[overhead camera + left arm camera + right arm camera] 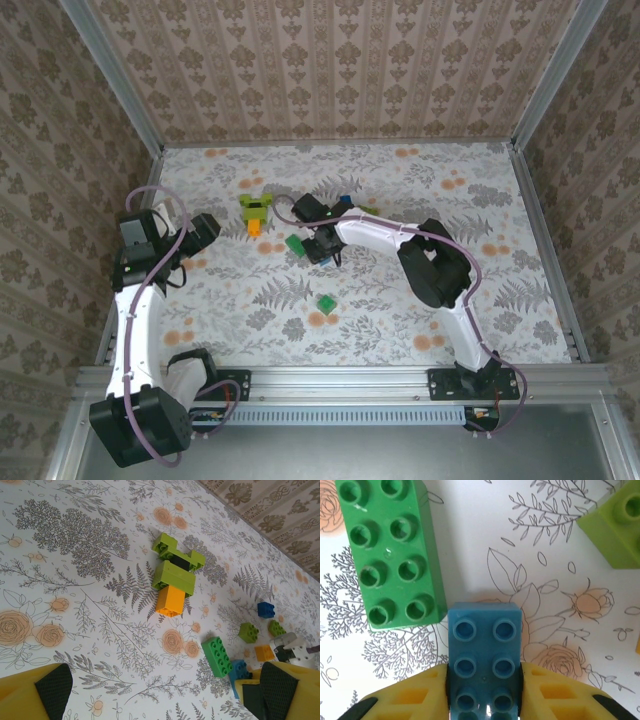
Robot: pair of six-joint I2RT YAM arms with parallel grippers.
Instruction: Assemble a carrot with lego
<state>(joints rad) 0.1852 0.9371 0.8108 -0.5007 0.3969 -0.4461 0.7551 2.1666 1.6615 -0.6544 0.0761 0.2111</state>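
The carrot lies flat on the flowered mat: lime-green bricks with an orange tip; it also shows at the back left. My right gripper is shut on a long blue brick, with a yellow finger pressed to each long side. A dark green brick lies just left of it. My left gripper hangs open over bare mat, well short of the carrot, its fingers wide apart. In the top view the right gripper sits right of the carrot and the left gripper left of it.
Loose lego lies beyond the carrot: a lime brick, another lime one, an orange one and a small blue one. A green brick sits alone nearer the front. Patterned walls close the table in.
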